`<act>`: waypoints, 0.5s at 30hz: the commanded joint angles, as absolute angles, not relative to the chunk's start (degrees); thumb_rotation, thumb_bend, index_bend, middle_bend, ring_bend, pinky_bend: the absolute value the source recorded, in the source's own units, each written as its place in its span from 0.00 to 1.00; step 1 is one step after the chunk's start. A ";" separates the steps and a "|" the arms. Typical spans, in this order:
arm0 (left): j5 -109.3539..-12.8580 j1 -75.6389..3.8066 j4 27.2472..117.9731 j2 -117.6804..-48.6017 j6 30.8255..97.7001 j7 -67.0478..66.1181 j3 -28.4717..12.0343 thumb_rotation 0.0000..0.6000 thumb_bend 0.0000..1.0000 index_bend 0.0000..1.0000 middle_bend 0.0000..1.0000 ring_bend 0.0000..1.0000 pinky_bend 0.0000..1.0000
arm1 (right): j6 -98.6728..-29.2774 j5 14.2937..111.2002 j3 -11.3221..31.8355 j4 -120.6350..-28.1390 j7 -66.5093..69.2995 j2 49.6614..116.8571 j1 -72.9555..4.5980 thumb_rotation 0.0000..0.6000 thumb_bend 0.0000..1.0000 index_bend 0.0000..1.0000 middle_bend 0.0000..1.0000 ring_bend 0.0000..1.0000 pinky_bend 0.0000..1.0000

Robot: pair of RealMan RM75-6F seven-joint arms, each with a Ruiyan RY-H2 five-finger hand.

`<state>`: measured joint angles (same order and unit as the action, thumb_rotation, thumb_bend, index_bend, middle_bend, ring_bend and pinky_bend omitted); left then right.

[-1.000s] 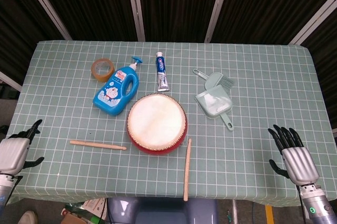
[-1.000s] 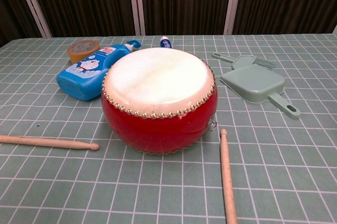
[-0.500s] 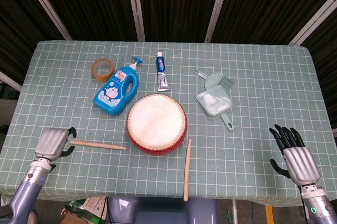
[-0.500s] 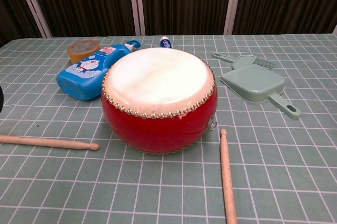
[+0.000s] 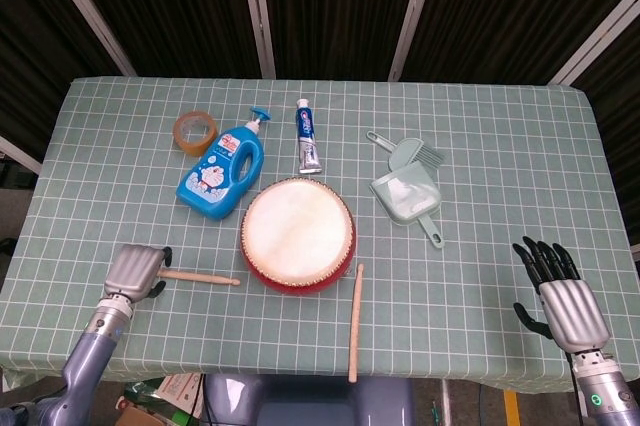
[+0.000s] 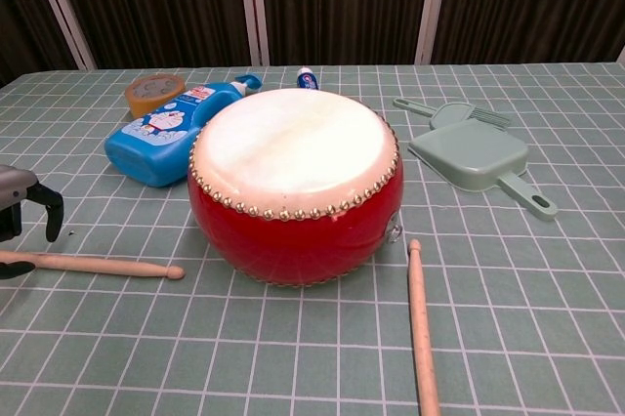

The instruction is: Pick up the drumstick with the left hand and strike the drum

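A red drum (image 5: pixel 297 236) (image 6: pixel 294 182) with a pale skin stands in the middle of the table. One wooden drumstick (image 5: pixel 200 277) (image 6: pixel 93 264) lies flat to its left. My left hand (image 5: pixel 136 271) (image 6: pixel 21 205) hovers over that stick's butt end, with dark fingers curved down around it and apart, holding nothing. A second drumstick (image 5: pixel 354 321) (image 6: pixel 421 323) lies in front of the drum on the right. My right hand (image 5: pixel 560 296) hovers open at the table's near right corner, fingers spread.
Behind the drum lie a blue detergent bottle (image 5: pixel 223 172) (image 6: pixel 168 135), a roll of tape (image 5: pixel 195 131) (image 6: pixel 154 93) and a toothpaste tube (image 5: pixel 307 136). A green dustpan with brush (image 5: pixel 408 186) (image 6: pixel 475 151) sits back right. A checked cloth (image 5: pixel 480 146) covers the table.
My left hand has moved in from the table's left edge to right above the left drumstick's butt end. The stick, the drum and the right hand have not moved.
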<state>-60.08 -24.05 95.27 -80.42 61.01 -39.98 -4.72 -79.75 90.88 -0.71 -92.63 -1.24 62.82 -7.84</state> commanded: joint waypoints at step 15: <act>-57.11 -26.18 90.18 -83.95 60.46 -39.77 -3.59 1.00 0.27 0.49 1.00 1.00 1.00 | -79.57 90.61 -0.60 -92.66 -1.33 62.89 -7.86 1.00 0.35 0.00 0.00 0.00 0.00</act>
<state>-57.06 -26.15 90.25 -83.91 60.42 -39.77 -3.65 -79.57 90.61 -0.61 -92.66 -1.33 62.90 -7.86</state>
